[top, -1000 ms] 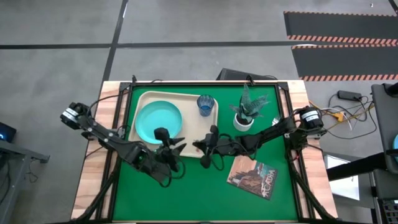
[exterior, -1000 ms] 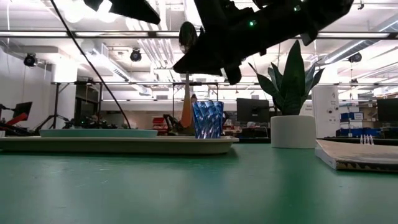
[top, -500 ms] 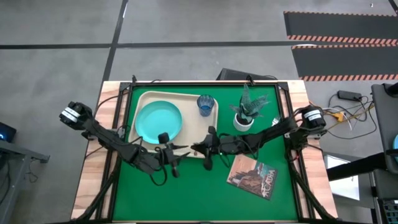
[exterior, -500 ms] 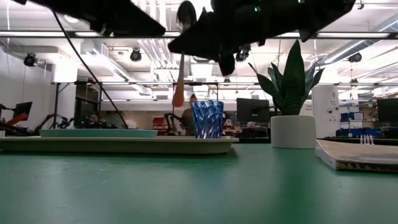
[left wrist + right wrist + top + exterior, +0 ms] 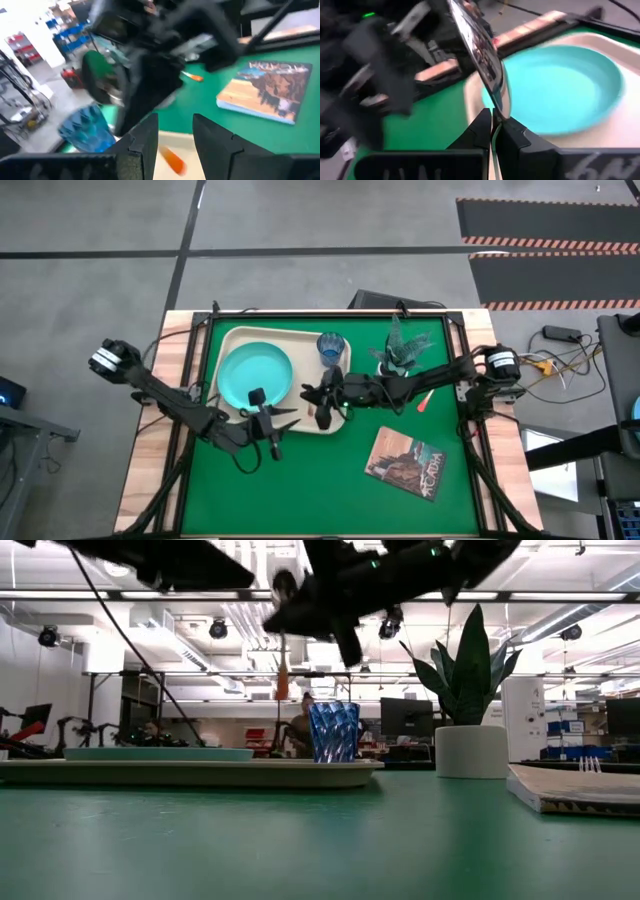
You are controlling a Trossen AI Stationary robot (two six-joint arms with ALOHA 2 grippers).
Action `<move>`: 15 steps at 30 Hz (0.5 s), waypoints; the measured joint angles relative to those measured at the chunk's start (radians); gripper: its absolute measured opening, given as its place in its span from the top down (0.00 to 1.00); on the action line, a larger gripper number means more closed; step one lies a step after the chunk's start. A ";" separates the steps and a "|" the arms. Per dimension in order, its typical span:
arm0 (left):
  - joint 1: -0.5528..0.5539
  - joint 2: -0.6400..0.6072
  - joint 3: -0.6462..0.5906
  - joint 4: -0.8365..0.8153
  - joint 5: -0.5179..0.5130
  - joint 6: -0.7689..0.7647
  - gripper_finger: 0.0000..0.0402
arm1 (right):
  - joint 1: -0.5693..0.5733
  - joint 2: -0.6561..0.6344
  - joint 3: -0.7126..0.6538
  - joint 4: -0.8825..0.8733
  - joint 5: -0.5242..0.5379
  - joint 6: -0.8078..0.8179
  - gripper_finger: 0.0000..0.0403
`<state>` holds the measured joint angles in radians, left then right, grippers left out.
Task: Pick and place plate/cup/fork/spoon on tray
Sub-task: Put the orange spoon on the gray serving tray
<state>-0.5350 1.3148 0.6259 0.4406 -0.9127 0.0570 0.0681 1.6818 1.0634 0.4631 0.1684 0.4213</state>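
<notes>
Up front on the tabletop [image 5: 300,480] we've got the picture book [image 5: 405,463] lying flat, off to the right. Just behind it the left claw [image 5: 268,423] sits at the near rim of the tray [image 5: 305,375], fingers parted with nothing between them. Next to it, the right claw [image 5: 322,405] is up over the right part of the tray, pinched on the spoon [image 5: 487,60], whose orange handle hangs down in the low view. Further in, the plate [image 5: 255,375] lies on the tray's left part and the cup [image 5: 331,348] stands in its far right corner. The fork [image 5: 424,399] lies on the green, off the tray, near the potted plant [image 5: 400,350].
</notes>
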 joint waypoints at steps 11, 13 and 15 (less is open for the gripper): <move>-0.001 -0.150 -0.126 -0.060 0.120 -0.271 0.73 | 0.009 0.016 0.042 0.108 -0.003 -0.135 0.98; 0.000 -0.145 -0.166 0.018 0.119 -0.285 0.73 | 0.013 0.018 0.033 0.129 -0.005 -0.145 0.98; 0.007 -0.128 -0.204 0.113 0.121 -0.284 0.73 | 0.015 0.023 0.028 0.146 -0.005 -0.155 0.98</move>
<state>-0.5279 1.1871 0.4218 0.5534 -0.7920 -0.2267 0.0828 1.7045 1.0913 0.6092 0.1638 0.2660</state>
